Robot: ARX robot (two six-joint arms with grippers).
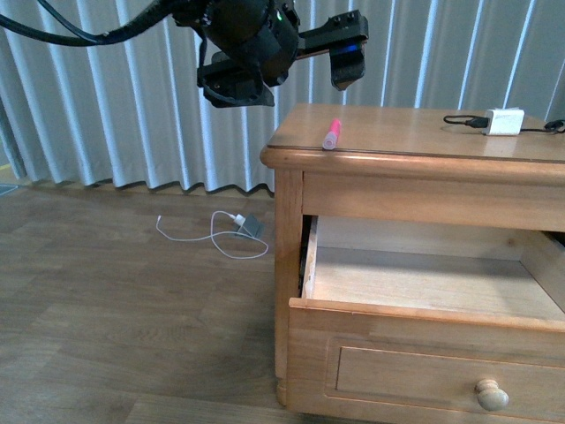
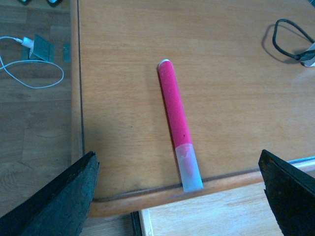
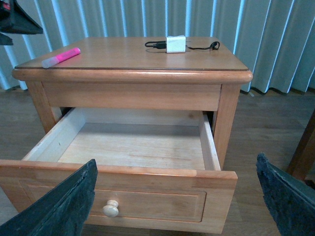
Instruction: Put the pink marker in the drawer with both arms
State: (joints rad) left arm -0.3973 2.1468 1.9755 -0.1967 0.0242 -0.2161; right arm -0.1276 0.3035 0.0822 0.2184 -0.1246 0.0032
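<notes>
Left gripper (image 2: 177,153) hangs above the desk (image 2: 231,98) with its fingers spread wide and nothing between them. The pink marker (image 2: 174,113) lies flat directly beneath it, clear of both fingers. The marker's barrel runs along the middle of the gap, and its pale cap reaches the rounded desk edge on the drawer side. Right gripper (image 3: 175,160) is likewise wide and empty. It is out in front of the drawer (image 3: 118,172), which sits ahead of and below it, pulled out with nothing visible inside, its round knob (image 3: 110,209) untouched. With the opening already done, the step in hand looks like the approach to the pick. The next move calls for the left gripper to drop straight down until its fingers flank the barrel, then close across it. A grip on the pink body seems wiser than one on the cap, since the round barrel could roll off the nearby edge if nudged. After that comes a short carry past the edge and down into the drawer below. Off to the far side of the left gripper, a small white adapter (image 3: 175,44) with a black cable rests on the desk. No brand, label or writing can be read on the marker, adapter or woodwork.
</notes>
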